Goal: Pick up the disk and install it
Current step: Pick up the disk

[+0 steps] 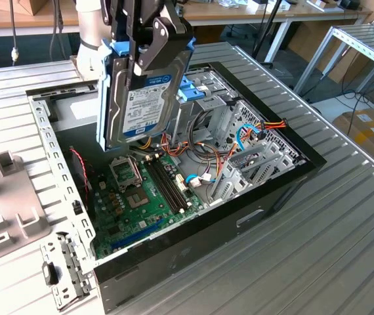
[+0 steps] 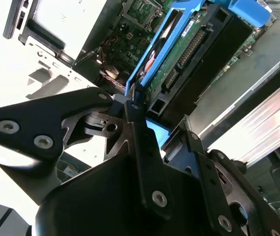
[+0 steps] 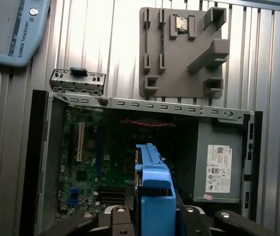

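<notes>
Gripper (image 1: 149,52) clenched on the disk (image 1: 124,79), held on edge above the open computer case (image 1: 266,197). Exterior view: white-and-blue barcode label (image 1: 144,105) faces out. Second wrist view: its green circuit board (image 2: 184,54).

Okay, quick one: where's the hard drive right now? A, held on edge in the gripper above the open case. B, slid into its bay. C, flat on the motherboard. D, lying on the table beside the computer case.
A: in the exterior view the gripper is clamped on the hard drive, which hangs on edge above the open computer case.
</notes>
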Robot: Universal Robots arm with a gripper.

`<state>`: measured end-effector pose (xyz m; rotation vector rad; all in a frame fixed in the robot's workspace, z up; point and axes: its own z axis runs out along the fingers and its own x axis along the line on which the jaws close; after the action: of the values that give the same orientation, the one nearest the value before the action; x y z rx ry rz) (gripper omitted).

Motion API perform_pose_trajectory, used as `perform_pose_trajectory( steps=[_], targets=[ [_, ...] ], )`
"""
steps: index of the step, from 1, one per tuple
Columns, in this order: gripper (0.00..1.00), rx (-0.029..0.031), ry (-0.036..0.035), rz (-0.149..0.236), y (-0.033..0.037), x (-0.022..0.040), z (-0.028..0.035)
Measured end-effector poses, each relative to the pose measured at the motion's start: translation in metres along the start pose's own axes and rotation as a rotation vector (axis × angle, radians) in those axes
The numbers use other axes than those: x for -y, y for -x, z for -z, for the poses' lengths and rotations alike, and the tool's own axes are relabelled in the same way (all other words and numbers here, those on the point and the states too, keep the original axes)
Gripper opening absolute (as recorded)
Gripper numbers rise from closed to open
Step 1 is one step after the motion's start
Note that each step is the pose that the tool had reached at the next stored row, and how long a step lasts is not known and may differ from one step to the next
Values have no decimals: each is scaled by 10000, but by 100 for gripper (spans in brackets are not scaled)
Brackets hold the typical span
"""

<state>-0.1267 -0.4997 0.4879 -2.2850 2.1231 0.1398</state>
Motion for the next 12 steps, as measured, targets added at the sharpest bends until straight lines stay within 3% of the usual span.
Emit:
perform_pose_trajectory(
  steps=[12],
  targets=[
    [37,-11,1,-1,-87,25,2]
  ],
)
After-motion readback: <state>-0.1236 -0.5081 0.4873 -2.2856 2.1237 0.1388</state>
